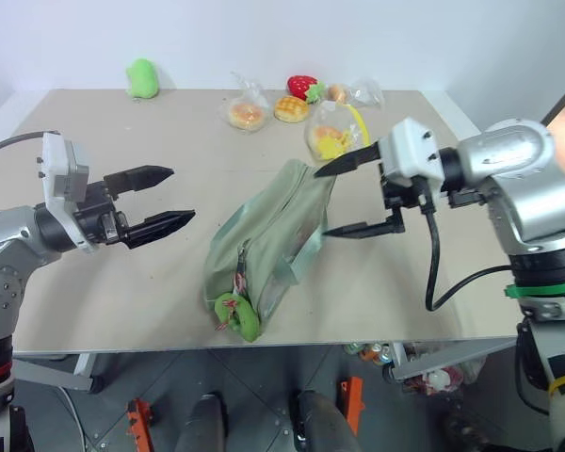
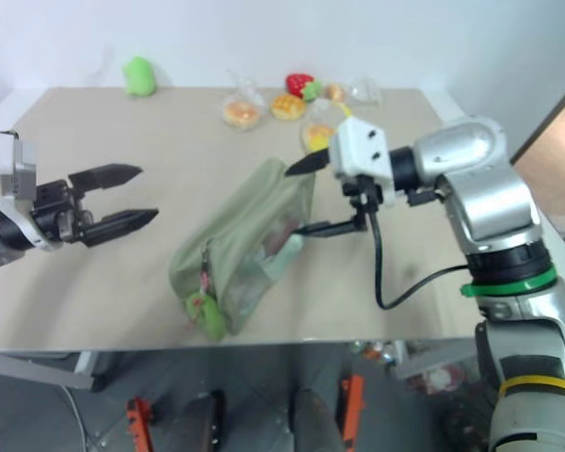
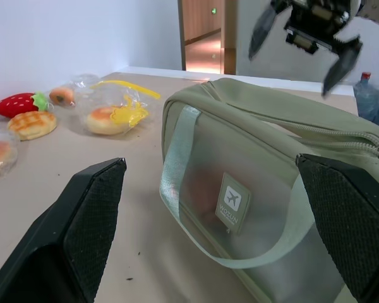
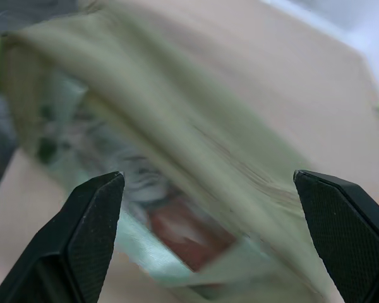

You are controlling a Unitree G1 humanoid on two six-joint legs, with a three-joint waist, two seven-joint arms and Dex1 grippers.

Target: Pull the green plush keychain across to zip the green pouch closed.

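Note:
The green pouch [image 1: 264, 240] lies in the middle of the table, its long axis running from the front edge toward the back. The green plush keychain [image 1: 237, 315], bright green with red-pink trim, hangs at the pouch's near end by the table's front edge. My left gripper [image 1: 183, 194] is open, raised to the left of the pouch and pointing at its side, a hand's width away. In the left wrist view the pouch's clear window and strap [image 3: 252, 189] lie between my fingers [image 3: 95, 208]. My right gripper [image 1: 320, 203] is open above the pouch's far end and holds nothing.
At the back of the table are a plain light-green plush [image 1: 142, 78], clear bags of toy bread [image 1: 247, 113], a toy strawberry [image 1: 302, 86] and a bag with yellow toy food [image 1: 331, 137]. The table's front edge [image 1: 377, 341] runs just below the keychain.

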